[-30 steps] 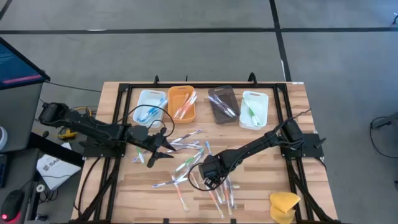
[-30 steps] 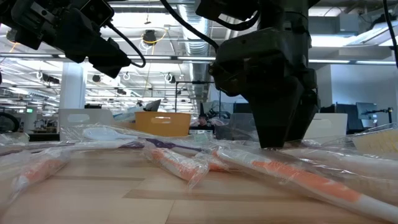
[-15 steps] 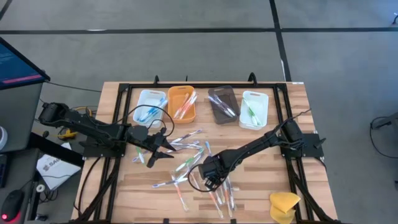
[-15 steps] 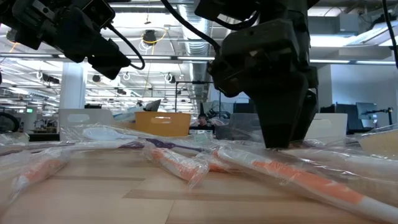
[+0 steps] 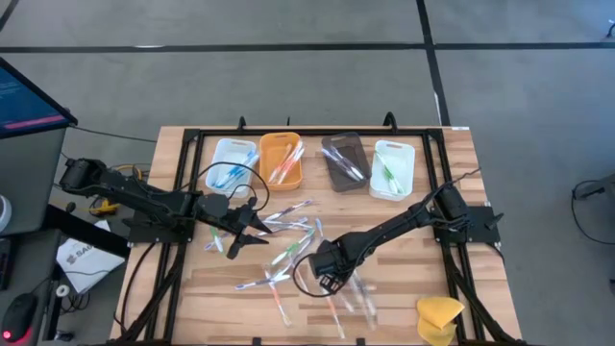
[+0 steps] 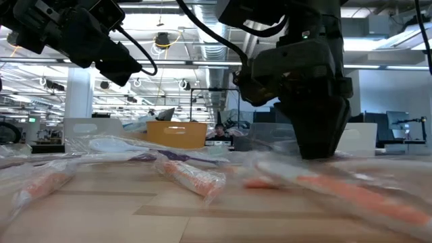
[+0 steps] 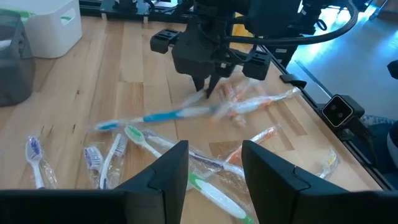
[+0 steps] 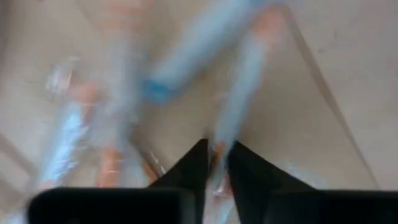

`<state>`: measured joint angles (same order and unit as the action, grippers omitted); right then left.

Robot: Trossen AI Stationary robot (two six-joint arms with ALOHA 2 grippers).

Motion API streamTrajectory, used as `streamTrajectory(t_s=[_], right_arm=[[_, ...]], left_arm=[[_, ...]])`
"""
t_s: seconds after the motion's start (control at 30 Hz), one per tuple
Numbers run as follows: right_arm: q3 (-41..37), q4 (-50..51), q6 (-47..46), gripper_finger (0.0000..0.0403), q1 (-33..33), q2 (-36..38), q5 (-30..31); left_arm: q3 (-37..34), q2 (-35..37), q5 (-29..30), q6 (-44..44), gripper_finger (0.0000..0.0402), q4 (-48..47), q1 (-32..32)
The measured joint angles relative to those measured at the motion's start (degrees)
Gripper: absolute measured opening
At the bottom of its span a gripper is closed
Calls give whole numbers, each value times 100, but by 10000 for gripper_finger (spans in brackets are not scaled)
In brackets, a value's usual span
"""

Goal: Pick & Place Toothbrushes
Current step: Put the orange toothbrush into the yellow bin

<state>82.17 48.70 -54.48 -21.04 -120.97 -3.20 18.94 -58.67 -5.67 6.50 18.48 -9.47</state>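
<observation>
Near the tabletop's (image 5: 404, 279) front, we see our right claw (image 5: 328, 281) nearly together over wrapped toothbrushes (image 7: 205, 112); whether it grips one, we cannot tell. Left claw (image 5: 252, 231) hovers apart.

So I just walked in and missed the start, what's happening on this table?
Two robot arms are sorting wrapped toothbrushes scattered on a wooden table into four small trays along the far edge, some already holding brushes. The right tool is down in the pile near the table's middle, fingers nearly together around a wrapped brush, with the brushes beside it blurred by motion. The left tool hovers partly open over the pile's left side.
</observation>
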Motion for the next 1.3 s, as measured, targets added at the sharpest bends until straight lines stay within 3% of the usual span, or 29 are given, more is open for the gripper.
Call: streamTrajectory(t_s=[0.13, 0.33, 0.5, 0.77, 0.97, 1.17, 1.3], right_arm=[[0, 68, -46, 16, 2, 0, 74], [16, 106, -82, 43, 2, -2, 166], [322, 488, 70, 15, -19, -38, 383], [1200, 1743, 148, 34, -95, -46, 1126], [1847, 2237, -46, 14, -369, -46, 1570], [2516, 2876, -1109, 15, -1344, -39, 2661], [2875, 3054, -1794, 28, -2089, -35, 3972]], left_arm=[[0, 0, 0, -1, 145, 1, 1], [0, 0, 2, -21, 145, 2, 2], [0, 0, 2, -22, 145, 0, 0], [0, 0, 2, -449, 145, 4, 0], [0, 0, 3, -488, 145, 14, 1], [0, -73, -83, -484, 145, 666, -130], [-89, -338, -278, -619, 145, 1844, -442]])
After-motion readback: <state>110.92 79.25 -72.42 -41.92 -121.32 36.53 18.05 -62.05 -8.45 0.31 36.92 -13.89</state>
